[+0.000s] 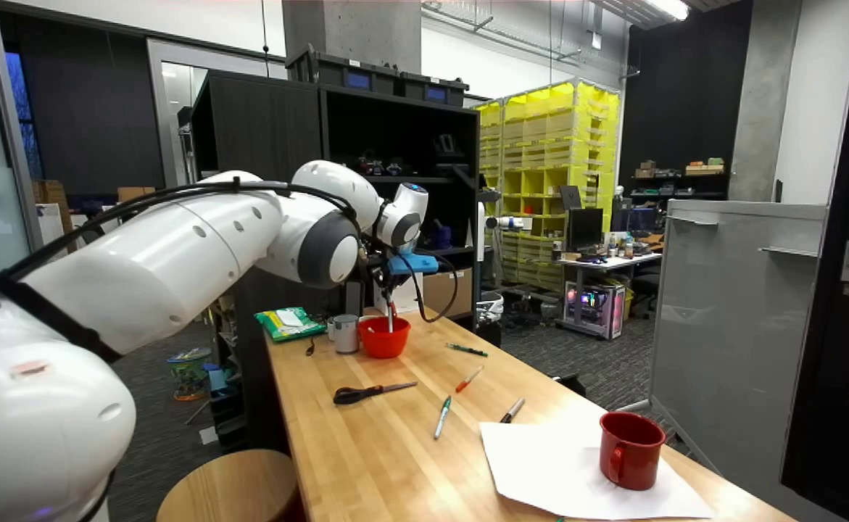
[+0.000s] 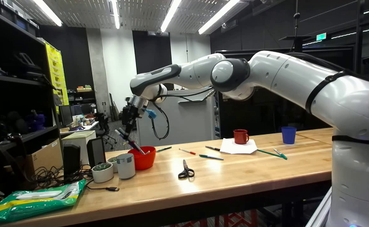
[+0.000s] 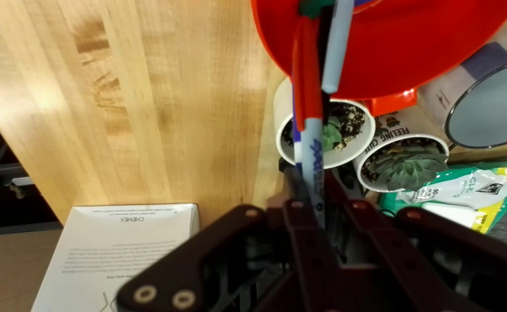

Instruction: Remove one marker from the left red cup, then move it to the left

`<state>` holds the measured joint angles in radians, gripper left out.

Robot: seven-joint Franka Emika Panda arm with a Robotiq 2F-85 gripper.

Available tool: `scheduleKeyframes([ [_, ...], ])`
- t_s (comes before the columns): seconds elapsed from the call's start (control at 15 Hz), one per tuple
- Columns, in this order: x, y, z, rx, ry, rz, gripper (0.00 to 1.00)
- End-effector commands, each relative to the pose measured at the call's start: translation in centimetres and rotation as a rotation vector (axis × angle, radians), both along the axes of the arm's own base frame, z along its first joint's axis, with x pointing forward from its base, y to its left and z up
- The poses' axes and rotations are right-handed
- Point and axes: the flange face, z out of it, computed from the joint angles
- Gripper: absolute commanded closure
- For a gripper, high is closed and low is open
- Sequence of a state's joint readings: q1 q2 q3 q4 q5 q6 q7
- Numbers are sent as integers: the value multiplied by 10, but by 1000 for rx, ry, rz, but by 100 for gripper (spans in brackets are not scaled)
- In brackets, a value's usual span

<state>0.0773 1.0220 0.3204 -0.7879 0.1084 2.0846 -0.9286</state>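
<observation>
One blue-and-white marker [image 3: 297, 135] slants over the one red cup [image 2: 146, 160], its ends hidden, beside a red-capped marker [image 3: 312, 143]; two fingers [image 3: 363, 216] flank the latter, gripping it. Two potted plants [image 3: 405, 167], one grey cup [image 2: 126, 167], one blue cup [image 2: 288, 135], one darker-red mug [image 1: 634, 457], one pair of scissors [image 1: 375, 390] and six loose pens [image 2: 211, 157] share a pale wooden counter [image 1: 351, 457] near dark shelving [image 1: 268, 116] and a yellow rack [image 1: 540, 130].

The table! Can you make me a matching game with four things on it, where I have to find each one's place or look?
Things:
1. mug
2. scissors
3. wide bowl-like cup
4. tumbler

Clues:
A. pens at its opening
B. blue
C. stands on white paper
D. black-handled, lying flat

Right pairs:
1-C
2-D
3-A
4-B
</observation>
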Motion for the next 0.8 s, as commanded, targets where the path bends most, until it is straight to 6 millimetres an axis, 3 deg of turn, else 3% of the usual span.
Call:
scheduleKeyframes([
  [0.0, -8, 3, 15, -15, -24, -17, 97],
  [0.73, -34, 12, 38, -44, -45, -65, 97],
])
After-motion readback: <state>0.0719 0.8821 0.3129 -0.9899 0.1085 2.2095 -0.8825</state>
